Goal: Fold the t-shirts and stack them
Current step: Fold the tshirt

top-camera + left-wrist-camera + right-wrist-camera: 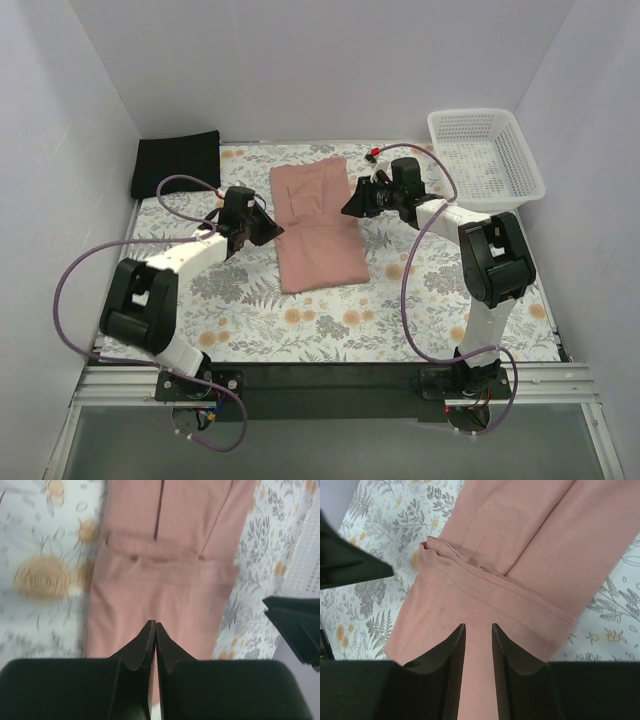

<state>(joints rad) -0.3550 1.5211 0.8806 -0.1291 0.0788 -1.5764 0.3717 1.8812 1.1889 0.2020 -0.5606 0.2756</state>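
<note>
The dusty pink t-shirt (318, 225) lies folded into a long strip in the middle of the floral cloth, with a cross fold partway along it. It also shows in the left wrist view (165, 580) and the right wrist view (520, 555). The black t-shirt (177, 163) lies folded at the back left corner. My left gripper (272, 228) (155, 625) hovers at the pink shirt's left edge with its jaws shut and nothing between them. My right gripper (350, 205) (478, 626) hovers at the shirt's right edge, jaws a little apart and empty.
A white lattice basket (487, 155) stands at the back right, also seen in the left wrist view (305, 555). White walls close in the left, back and right sides. The floral table cloth (300, 320) covers the table.
</note>
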